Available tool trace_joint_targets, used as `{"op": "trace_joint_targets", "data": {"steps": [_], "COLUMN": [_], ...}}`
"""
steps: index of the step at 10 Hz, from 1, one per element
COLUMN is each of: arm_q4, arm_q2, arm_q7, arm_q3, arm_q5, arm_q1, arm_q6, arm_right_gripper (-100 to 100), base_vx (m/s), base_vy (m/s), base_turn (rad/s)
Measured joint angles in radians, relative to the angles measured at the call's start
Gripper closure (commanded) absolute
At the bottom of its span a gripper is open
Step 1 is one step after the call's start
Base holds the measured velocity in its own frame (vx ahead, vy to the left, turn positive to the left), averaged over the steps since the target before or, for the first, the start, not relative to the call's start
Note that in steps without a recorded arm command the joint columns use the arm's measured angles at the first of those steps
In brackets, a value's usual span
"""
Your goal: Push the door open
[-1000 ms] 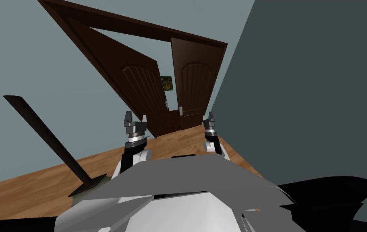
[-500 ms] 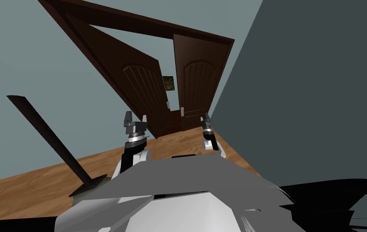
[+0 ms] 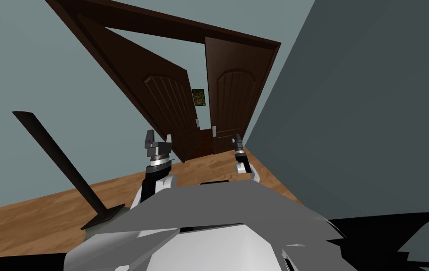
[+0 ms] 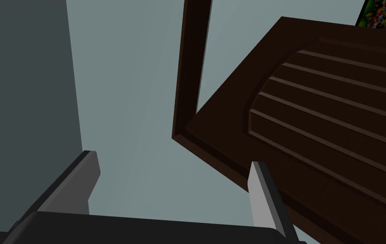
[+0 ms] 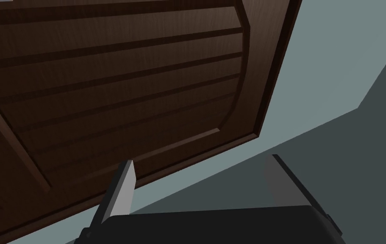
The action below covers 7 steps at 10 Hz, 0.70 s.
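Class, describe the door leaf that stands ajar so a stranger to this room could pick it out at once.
Find the dark brown double doorway in the grey-green wall ahead. Of its two arched-panel leaves, take the left leaf. Unlike the right leaf, flush in the frame, it is swung out of line, leaving a gap where a small green picture shows.

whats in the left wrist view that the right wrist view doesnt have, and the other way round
Left wrist view: the left tool, the left door leaf swung off the door frame with wall showing in the gap between them, and a corner of a colourful picture.

Right wrist view: the right tool and the right door leaf.

Both: open fingers with nothing between them, a dark brown ribbed door panel, a pale wall and a darker wall.
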Motion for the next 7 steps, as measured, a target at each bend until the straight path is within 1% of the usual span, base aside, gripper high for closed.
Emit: {"op": "trace_joint_targets", "data": {"steps": [2, 3, 5, 6, 7], "arm_q4": [0.048, 0.068, 0.134, 0.157, 0.191], "arm_q2": [-0.004, -0.004, -0.002, -0.003, -0.002], "arm_q7": [0.003, 0.004, 0.010, 0.011, 0.014], "arm_q3": [-0.004, -0.005, -0.008, -0.009, -0.011], "arm_q5": [0.004, 0.005, 0.010, 0.012, 0.014], "arm_q1": [-0.034, -0.045, -0.077, -0.091, -0.110], "arm_q6": [0.024, 0.028, 0.025, 0.034, 0.041], "arm_right_gripper": [-100, -100, -100, -100, -100], "base_vx": [0.087, 0.062, 0.093, 0.095, 0.098], "base_vy": [0.011, 0.012, 0.020, 0.007, 0.001], "base_turn": [0.038, 0.033, 0.062, 0.059, 0.054]}}
